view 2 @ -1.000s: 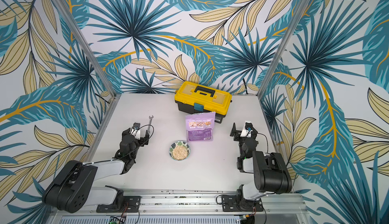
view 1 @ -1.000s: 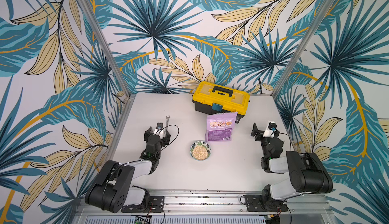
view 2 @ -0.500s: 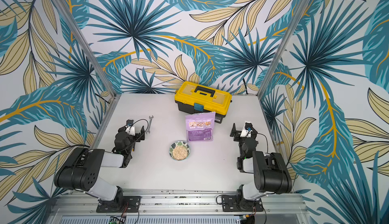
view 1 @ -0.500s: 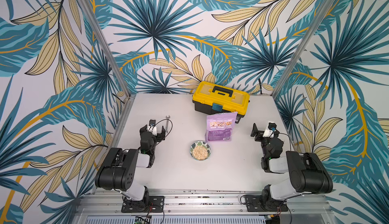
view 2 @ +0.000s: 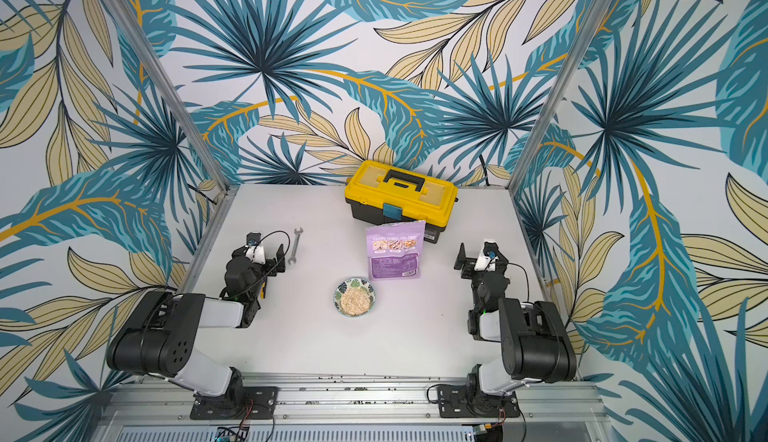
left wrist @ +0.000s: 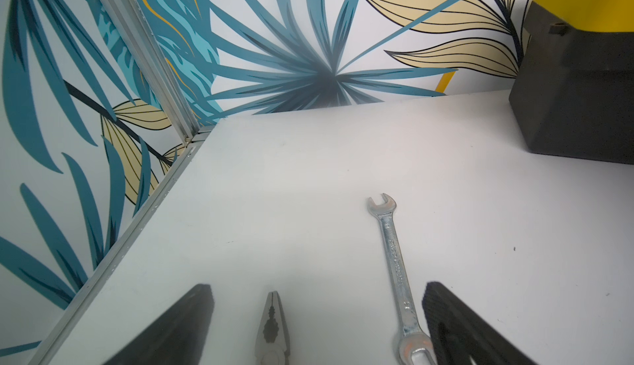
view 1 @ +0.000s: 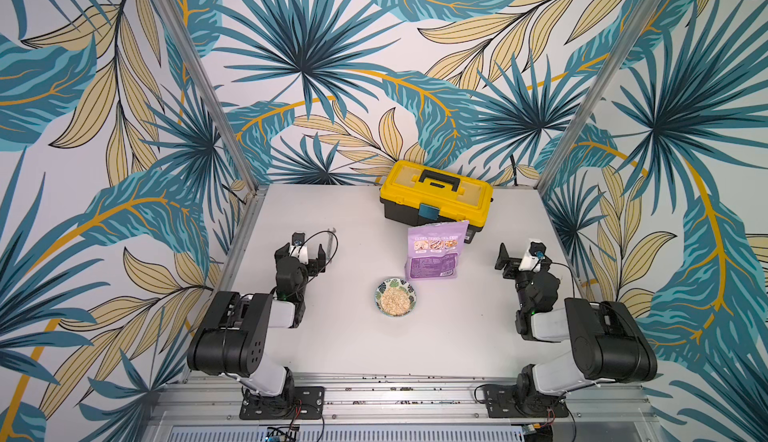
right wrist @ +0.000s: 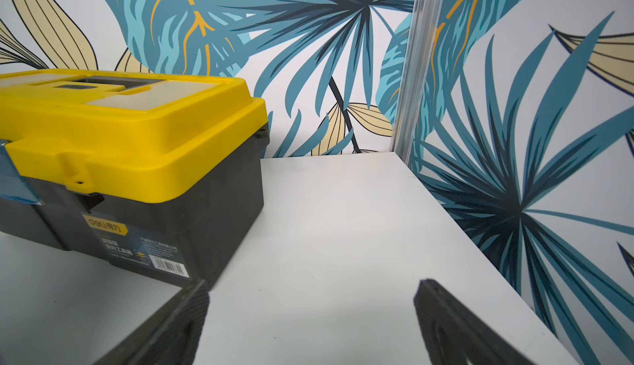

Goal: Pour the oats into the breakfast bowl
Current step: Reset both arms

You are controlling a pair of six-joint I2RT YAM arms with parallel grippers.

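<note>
Black left pincer [view 1: 302, 258] gapes wide and empty, low over the white surface [view 1: 457, 336], with a steel wrench [view 2: 295, 246] lying just beside one finger. Only the left wrist view shows pliers [left wrist: 272, 325] below the gap. Toward the middle, the breakfast bowl [view 1: 384, 284] holds the oats [view 1: 395, 300]. Just behind it the lilac pouch [view 1: 433, 255] stands upright, long axis vertical, printed face toward the arms, before the toolbox [view 1: 435, 194]. Right pincer [view 1: 520, 262] gapes wide, empty.

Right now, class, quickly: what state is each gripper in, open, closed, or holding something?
Left gripper: open, holding nothing.
Right gripper: open, holding nothing.
</note>
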